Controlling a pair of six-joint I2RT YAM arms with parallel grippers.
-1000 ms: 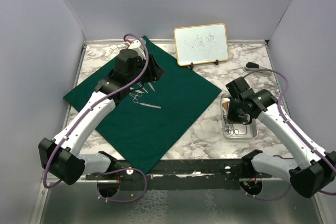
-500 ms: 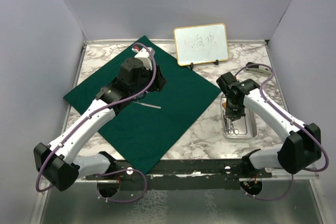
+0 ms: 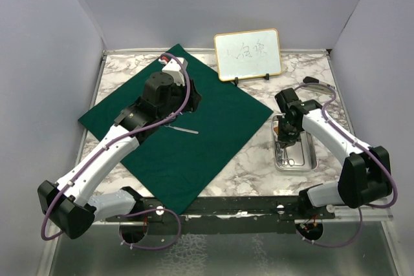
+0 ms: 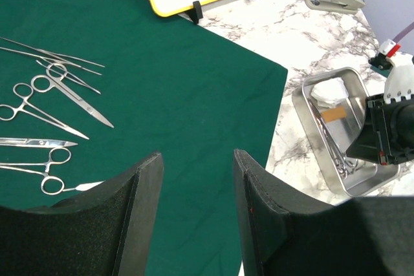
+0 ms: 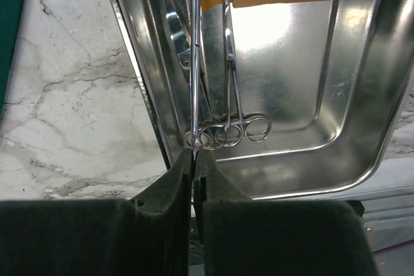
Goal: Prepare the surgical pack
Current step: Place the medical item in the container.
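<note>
After dropping into small rectangular steel tray (image 5: 349, 63) within last second, now pinched tight on slim silver scissor-like instrument (image 5: 195, 63) near ring end: right gripper (image 5: 194, 159). Suggests setting instrument down in tray next. Spread wide, empty, over cloth near laid-out silver instruments (image 4: 58, 88): left gripper (image 4: 197, 166). At tray's far end: white gauze squares (image 4: 328, 90).
</note>
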